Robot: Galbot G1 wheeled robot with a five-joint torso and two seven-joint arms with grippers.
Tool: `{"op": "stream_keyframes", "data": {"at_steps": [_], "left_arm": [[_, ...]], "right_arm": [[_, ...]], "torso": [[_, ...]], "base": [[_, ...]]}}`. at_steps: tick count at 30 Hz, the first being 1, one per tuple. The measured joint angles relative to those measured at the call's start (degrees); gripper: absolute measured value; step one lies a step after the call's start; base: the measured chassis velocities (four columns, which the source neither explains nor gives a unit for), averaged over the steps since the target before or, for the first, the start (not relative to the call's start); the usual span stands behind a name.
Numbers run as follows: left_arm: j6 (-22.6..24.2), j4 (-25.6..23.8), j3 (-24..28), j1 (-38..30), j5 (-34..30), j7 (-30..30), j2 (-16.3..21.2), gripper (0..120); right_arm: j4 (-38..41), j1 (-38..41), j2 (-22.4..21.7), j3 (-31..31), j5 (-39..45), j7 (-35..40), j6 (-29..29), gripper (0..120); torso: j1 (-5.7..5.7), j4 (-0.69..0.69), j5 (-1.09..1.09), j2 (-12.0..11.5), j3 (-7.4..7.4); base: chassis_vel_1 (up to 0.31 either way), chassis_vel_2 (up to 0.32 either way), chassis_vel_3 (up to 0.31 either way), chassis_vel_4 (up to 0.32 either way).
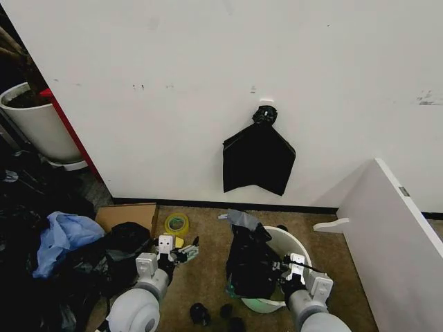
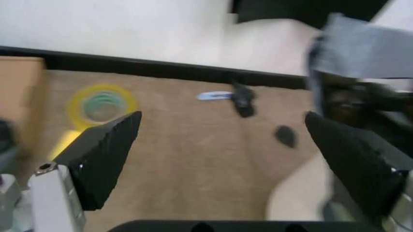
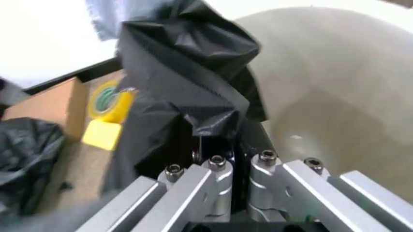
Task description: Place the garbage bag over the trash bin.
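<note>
Black garbage bag drapes over the trash bin's left rim — right pincer clamps its film; left pincer hovers wide open beside, near yellow tape.

Left arm: low at the robot's left front, forearm reaching forward over the floor.
Left gripper: black fingers spread wide apart, nothing between them.
Right arm: low at the robot's right front, wrist angled forward and inward.
Right gripper: metal fingers drawn close together, pinching a fold of the garbage bag.
</note>
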Motion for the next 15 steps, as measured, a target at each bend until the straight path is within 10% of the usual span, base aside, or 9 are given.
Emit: {"op": "stream_keyframes", "data": {"at_steps": [15], "left_arm": [[3.99,8.84,8.27,-15.79,-9.40,11.77,2.48,100]], "right_arm": [[0.63,1.13,3.85,2.36,13.33,1.90,2.60,0]], "torso": [[0.00,-0.01,0.00,0.00,0.00]], "base": [[0.000,0.000,0.000,0.000]]}}
